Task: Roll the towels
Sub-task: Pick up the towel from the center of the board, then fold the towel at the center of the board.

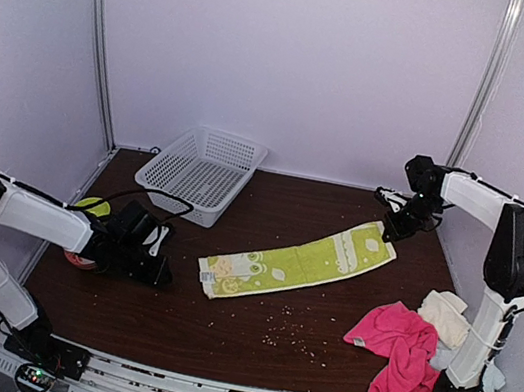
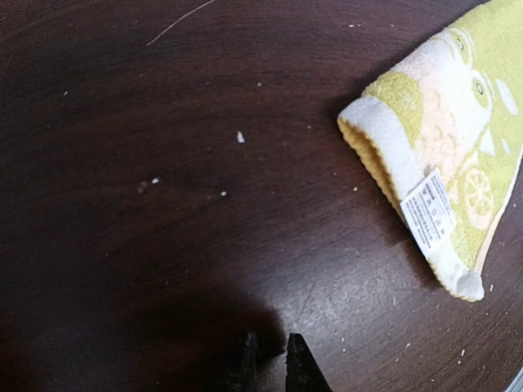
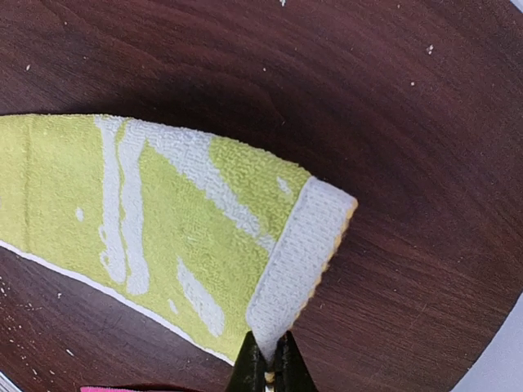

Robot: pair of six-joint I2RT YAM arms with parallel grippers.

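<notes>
The lime-yellow towel (image 1: 300, 259) with a white pattern lies flat in a long strip across the table's middle. My right gripper (image 1: 391, 227) is shut on the white hem corner of its far right end; the right wrist view shows the towel (image 3: 163, 220) pinched between the tips (image 3: 265, 367). My left gripper (image 1: 160, 267) is low over the table just left of the towel's near end, empty, its tips (image 2: 270, 359) a narrow gap apart. That labelled end (image 2: 441, 139) lies ahead and to the right. The hot-pink towel (image 1: 399, 350), a cream one (image 1: 446, 316) and a pale-blue one (image 1: 492, 379) lie by the right arm's base.
A white plastic basket (image 1: 200, 173) stands at the back left. A reddish ring-shaped object (image 1: 78, 260) and a lime item (image 1: 90, 204) lie beside the left arm. Crumbs (image 1: 283, 334) are scattered on the dark wooden table in front of the towel.
</notes>
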